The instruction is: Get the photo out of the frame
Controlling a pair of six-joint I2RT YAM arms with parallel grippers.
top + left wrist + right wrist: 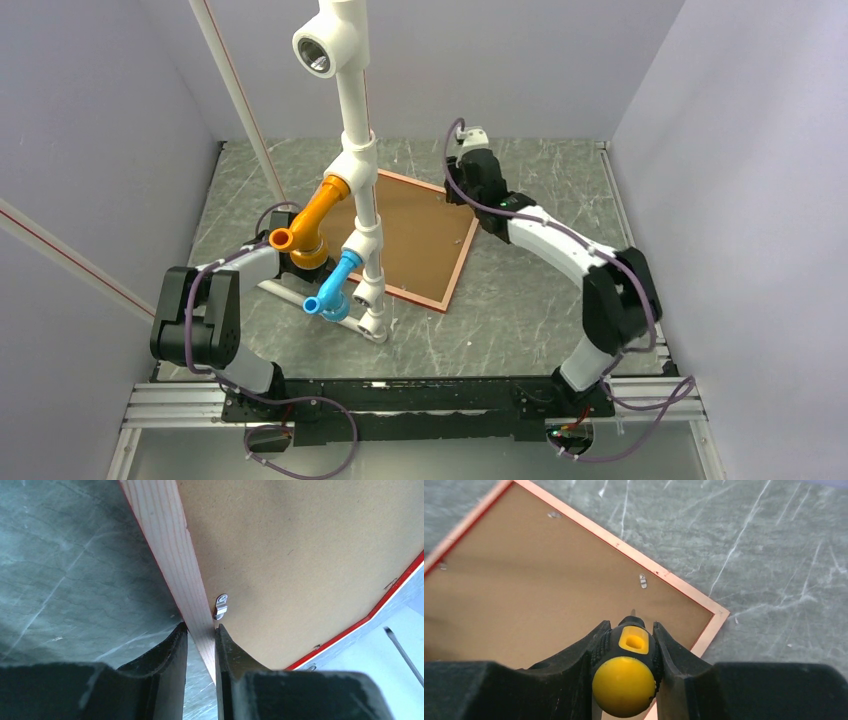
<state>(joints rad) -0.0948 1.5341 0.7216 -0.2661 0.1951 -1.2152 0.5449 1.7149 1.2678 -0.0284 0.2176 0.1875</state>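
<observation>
While the red picture frame (462, 262) rests back side up about the middle of the tabletop (520, 300), turned cornerwise and with its brown backing board (420, 240) on top, the left claw (201, 627) pinches the pale wooden rail at the frame's left side, just beside a small metal clip (221, 605). The right claw (631, 627) is pressed on a yellow-and-black screwdriver (626, 680), which it holds over the backing board near the frame's right corner. The photo is hidden under the board.
</observation>
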